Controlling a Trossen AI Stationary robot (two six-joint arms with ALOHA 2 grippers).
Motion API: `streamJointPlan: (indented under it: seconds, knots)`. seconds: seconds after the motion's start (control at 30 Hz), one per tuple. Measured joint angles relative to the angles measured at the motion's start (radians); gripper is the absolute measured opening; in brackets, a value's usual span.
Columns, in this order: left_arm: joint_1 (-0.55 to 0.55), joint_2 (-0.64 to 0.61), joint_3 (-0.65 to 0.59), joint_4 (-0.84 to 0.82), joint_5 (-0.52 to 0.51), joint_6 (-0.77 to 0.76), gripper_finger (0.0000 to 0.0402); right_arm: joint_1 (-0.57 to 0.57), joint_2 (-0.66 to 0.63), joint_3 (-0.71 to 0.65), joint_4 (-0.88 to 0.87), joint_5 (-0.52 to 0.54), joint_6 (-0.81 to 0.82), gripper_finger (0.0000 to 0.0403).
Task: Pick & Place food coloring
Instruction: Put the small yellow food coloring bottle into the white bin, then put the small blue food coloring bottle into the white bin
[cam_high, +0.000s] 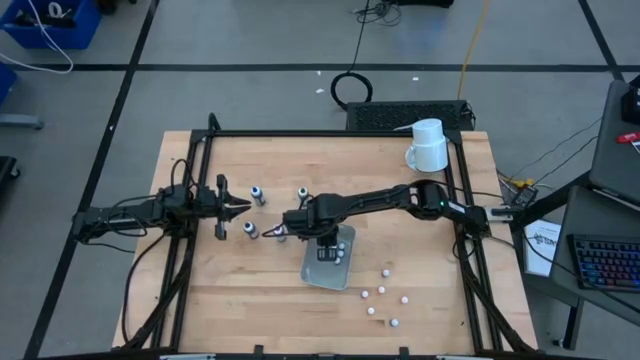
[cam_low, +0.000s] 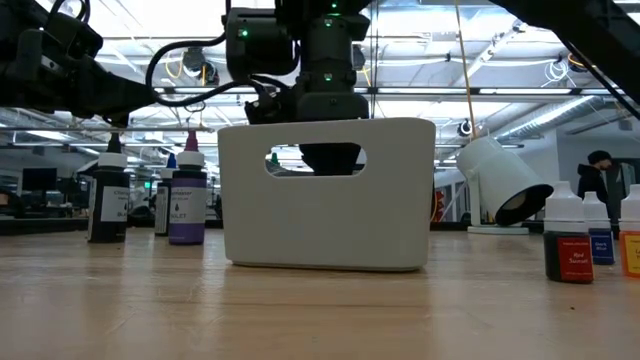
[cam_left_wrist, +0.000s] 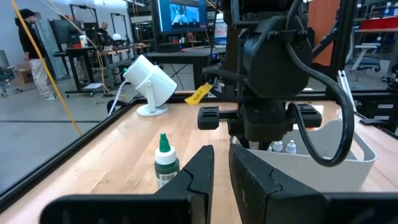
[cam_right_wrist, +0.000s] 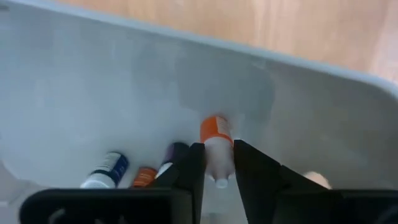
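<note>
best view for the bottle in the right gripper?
Right wrist view: the orange-labelled bottle sits between the right gripper's fingers, inside the bin. Other views hide it behind arm or bin wall.

Orange-labelled food coloring bottle (cam_right_wrist: 217, 149) hangs between fingers (cam_right_wrist: 189, 165) inside the bin (cam_right_wrist: 93, 93).

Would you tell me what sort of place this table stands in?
Probably a robotics lab or workshop: a wooden table in a black frame, a keyboard beside it, and desks with a large screen behind.
</note>
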Motion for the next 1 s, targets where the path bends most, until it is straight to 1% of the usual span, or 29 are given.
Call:
streamJointPlan:
  seconds: [0.13, 0.27, 0.6, 0.7, 0.77, 0.83, 0.9, 1.0]
  knots:
    - [0.000, 0.000, 0.000, 0.000, 0.000, 0.000, 0.0058, 0.003, 0.002, -0.001, 0.007, -0.004, 0.000, 0.0103]
    - [0.000, 0.000, 0.000, 0.000, 0.000, 0.000, 0.0058, 0.007, -0.001, -0.002, 0.021, -0.003, 0.000, 0.0118]
    - [0.000, 0.000, 0.000, 0.000, 0.000, 0.000, 0.0058, 0.010, -0.044, -0.001, 0.064, 0.005, 0.001, 0.0121]
    - [0.000, 0.000, 0.000, 0.003, 0.000, 0.000, 0.0058, 0.011, -0.084, -0.002, 0.034, 0.018, 0.023, 0.0120]
    - [0.000, 0.000, 0.000, 0.001, 0.000, 0.000, 0.0058, 0.015, -0.115, 0.000, -0.009, 0.031, 0.056, 0.0118]
    - [0.000, 0.000, 0.000, 0.003, 0.000, 0.000, 0.0058, 0.027, -0.150, 0.000, -0.099, 0.033, 0.122, 0.0115]
    - [0.000, 0.000, 0.000, 0.000, 0.000, 0.000, 0.0058, 0.051, -0.191, 0.000, -0.205, 0.038, 0.225, 0.0111]
    - [0.000, 0.000, 0.000, 0.004, 0.000, 0.000, 0.0058, 0.115, -0.251, -0.001, -0.352, 0.105, 0.410, 0.0106]
